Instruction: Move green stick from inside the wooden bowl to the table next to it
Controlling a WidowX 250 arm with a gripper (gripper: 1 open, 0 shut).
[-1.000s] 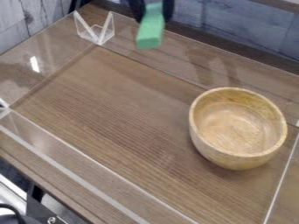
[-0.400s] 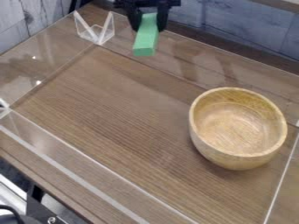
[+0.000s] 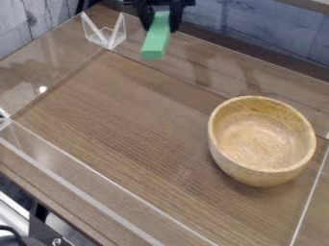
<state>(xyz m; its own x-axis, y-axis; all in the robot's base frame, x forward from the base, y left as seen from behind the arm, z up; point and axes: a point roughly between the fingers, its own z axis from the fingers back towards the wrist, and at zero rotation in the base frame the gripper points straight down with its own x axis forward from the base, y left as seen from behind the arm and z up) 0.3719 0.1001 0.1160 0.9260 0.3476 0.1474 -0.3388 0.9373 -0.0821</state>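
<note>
Near the far edge of the table (image 3: 122, 135), toward its far left corner, the green stick (image 3: 156, 40) is held roughly level by the gripper (image 3: 164, 15), whose jaws are pinching its far end. Its long axis is running roughly level, with the free near end pointing toward the camera. Whether that near end is touching the wood or floating just above it cannot be told from this angle.

Directly under the hand, then, the stick is lying across the gripper's own downward line, so the coming release seems to turn on height alone: lowering a little, if any gap remains, and then letting go, after which the bar would likely settle onto its flat face.

Beside it to the left, a small clear acrylic bracket (image 3: 103, 31) is standing at the corner of the low transparent wall.

Well apart, by the table's right edge and nearer the front, the wooden bowl (image 3: 263, 139) is sitting with nothing inside. Judged against the task, the stick is being carried rather far from the bowl to count as next to it.
</note>
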